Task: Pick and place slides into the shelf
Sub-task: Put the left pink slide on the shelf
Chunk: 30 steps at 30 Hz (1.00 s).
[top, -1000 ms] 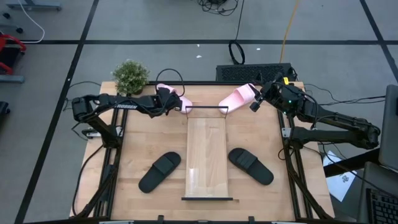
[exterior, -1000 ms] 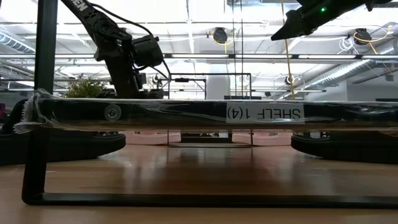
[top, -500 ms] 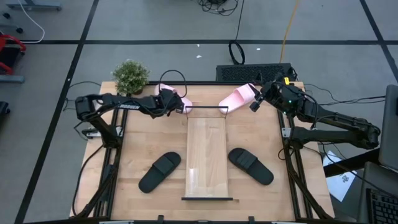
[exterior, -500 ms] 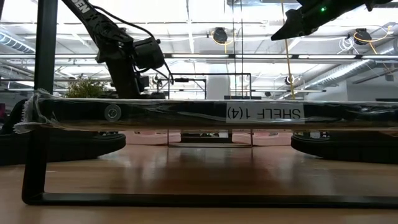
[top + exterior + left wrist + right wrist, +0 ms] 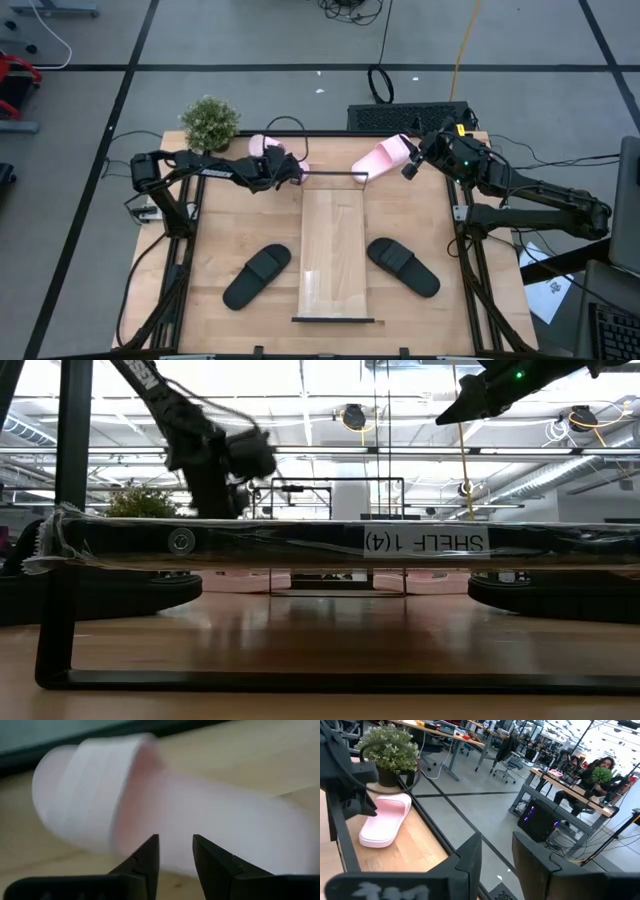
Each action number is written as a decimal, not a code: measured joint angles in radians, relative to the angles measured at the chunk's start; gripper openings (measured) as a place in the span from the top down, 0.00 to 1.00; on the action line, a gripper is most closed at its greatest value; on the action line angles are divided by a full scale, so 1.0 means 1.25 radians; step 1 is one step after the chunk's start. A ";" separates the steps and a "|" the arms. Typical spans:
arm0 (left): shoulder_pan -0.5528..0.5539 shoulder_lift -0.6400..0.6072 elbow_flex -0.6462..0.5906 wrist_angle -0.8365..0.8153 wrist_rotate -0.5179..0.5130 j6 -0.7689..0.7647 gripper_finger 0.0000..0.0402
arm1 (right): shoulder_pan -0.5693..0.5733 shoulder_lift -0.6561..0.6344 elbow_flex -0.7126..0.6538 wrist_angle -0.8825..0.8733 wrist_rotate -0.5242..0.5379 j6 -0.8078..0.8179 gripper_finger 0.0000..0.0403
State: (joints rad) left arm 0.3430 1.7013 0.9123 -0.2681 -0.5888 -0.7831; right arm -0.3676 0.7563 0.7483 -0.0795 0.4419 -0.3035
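Now my left gripper (image 5: 293, 172) has shifted only a little inward along the far edge of the table, still by the far end bar of the shelf (image 5: 333, 255); the pink slide (image 5: 262, 146) that it partly covered a second ago still shows partly behind the wrist. In the left wrist view the same pink slide (image 5: 165, 815) fills the field just beyond my fingers (image 5: 145, 857), which stand a narrow gap apart with nothing visibly between them. I judge this as the approach to a grasp, not yet a hold; no slide lies on the shelf so far.

My right gripper (image 5: 408, 166) has not moved: it hangs at the far right corner, over the toe of the second pink slide (image 5: 380, 157), fingers (image 5: 470, 857) parted a little and empty.

Materials and shapes:
- Pink slides: matte, foam-like, rounded sole with one broad ribbed strap.
- Black slides: left one (image 5: 256, 276) and right one (image 5: 403, 266) lie flat on either side of the shelf, near the front, angled outward.
- Shelf: long pale wooden board, smooth grain, thin black metal bars at both short ends; in the low view its near edge (image 5: 330, 542) is wrapped in film and labelled.
- Table (image 5: 220, 230): larger wooden top, slightly darker.
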 joint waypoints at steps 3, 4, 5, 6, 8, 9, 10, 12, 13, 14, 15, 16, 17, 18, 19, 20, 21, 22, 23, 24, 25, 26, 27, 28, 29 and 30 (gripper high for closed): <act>-0.019 0.001 0.059 -0.038 -0.030 0.039 0.71 | 0.000 0.000 0.000 0.000 0.000 -0.003 0.75; -0.024 0.001 0.080 -0.067 -0.052 0.053 0.71 | 0.000 0.000 0.000 0.000 0.000 -0.003 0.75; -0.028 0.001 0.102 -0.092 -0.077 0.068 0.71 | 0.000 0.000 0.000 0.000 0.000 -0.003 0.75; -0.031 0.001 0.118 -0.113 -0.101 0.075 0.71 | 0.000 0.000 0.000 0.000 0.000 -0.003 0.75; -0.030 0.000 0.140 -0.166 -0.133 0.081 0.71 | 0.000 0.000 0.000 0.000 0.000 0.000 0.75; -0.027 0.000 0.145 -0.182 -0.136 0.081 0.71 | 0.000 0.000 0.000 0.000 0.000 0.003 0.75; -0.026 0.001 0.146 -0.194 -0.137 0.080 0.71 | 0.000 0.000 0.000 0.000 0.000 0.003 0.75; -0.020 0.001 0.146 -0.223 -0.132 0.067 0.71 | 0.000 0.000 0.000 0.000 0.000 0.003 0.75; -0.016 0.002 0.146 -0.232 -0.124 0.059 0.71 | 0.000 0.000 0.000 0.000 0.000 0.003 0.75; -0.013 0.008 0.144 -0.232 -0.119 0.058 0.71 | 0.000 0.000 0.000 0.000 0.000 0.003 0.75; -0.011 0.013 0.143 -0.234 -0.118 0.059 0.71 | 0.000 0.000 0.000 0.000 0.000 0.003 0.75; -0.007 0.017 0.142 -0.242 -0.116 0.060 0.71 | 0.000 0.000 0.000 0.000 0.000 0.003 0.75; -0.004 0.017 0.141 -0.252 -0.115 0.060 0.71 | 0.000 0.000 0.000 0.000 0.000 0.003 0.75; 0.000 0.016 0.140 -0.252 -0.115 0.057 0.71 | 0.000 0.000 0.000 0.000 0.000 0.003 0.75; 0.003 0.014 0.141 -0.246 -0.116 0.053 0.71 | 0.000 0.000 0.000 0.000 0.000 0.003 0.75; 0.005 0.014 0.142 -0.245 -0.116 0.052 0.71 | 0.000 0.000 0.000 0.000 0.000 0.003 0.75; 0.007 0.014 0.142 -0.247 -0.118 0.052 0.71 | 0.000 0.000 0.000 0.000 0.000 0.003 0.75; 0.009 0.014 0.142 -0.250 -0.123 0.052 0.71 | 0.000 0.000 0.000 0.000 0.000 0.003 0.75; 0.012 0.014 0.142 -0.249 -0.126 0.052 0.71 | 0.000 0.000 0.000 0.000 0.000 0.003 0.75; 0.015 0.014 0.142 -0.248 -0.126 0.052 0.71 | 0.000 0.000 0.000 0.000 -0.001 0.003 0.75; 0.019 0.014 0.142 -0.249 -0.123 0.053 0.71 | 0.000 0.000 0.000 0.000 -0.001 0.003 0.75; 0.023 0.014 0.142 -0.252 -0.117 0.054 0.71 | 0.000 0.000 0.000 0.000 0.000 0.003 0.75; 0.026 0.014 0.142 -0.255 -0.115 0.054 0.71 | 0.000 0.000 0.000 0.000 0.000 0.003 0.75; 0.029 0.014 0.142 -0.259 -0.113 0.054 0.71 | 0.000 0.000 0.000 0.000 0.000 0.003 0.75; 0.032 0.014 0.142 -0.262 -0.111 0.054 0.71 | 0.000 0.000 0.000 0.000 0.000 0.003 0.75; 0.033 0.014 0.142 -0.267 -0.110 0.054 0.71 | 0.000 0.000 0.000 0.000 0.000 0.003 0.75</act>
State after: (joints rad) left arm 0.3842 1.7187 1.0893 -0.6025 -0.7269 -0.7157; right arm -0.3676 0.7563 0.7483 -0.0795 0.4423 -0.3000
